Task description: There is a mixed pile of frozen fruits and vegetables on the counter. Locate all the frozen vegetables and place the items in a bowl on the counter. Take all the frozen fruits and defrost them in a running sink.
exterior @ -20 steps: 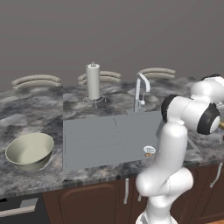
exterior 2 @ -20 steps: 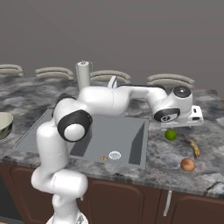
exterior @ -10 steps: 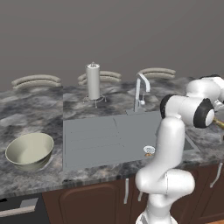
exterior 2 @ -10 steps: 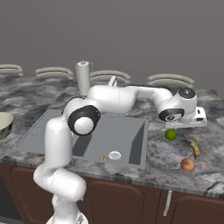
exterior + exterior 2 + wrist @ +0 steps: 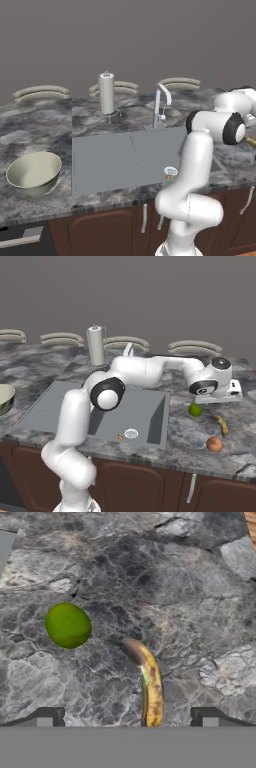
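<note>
While base views hide it, open jaws (image 5: pixel 127 717) straddle a banana (image 5: pixel 149 688).

Grey wall (image 5: pixel 125 35); brown cabinets (image 5: pixel 105 230) (wooden).

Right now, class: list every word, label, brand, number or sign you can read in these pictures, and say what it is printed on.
None: no readable text shows.
The banana has a small greenish mark, too blurred to read as a sticker.
The lime-green ball, the bowl and the paper-towel roll are plain.
</note>
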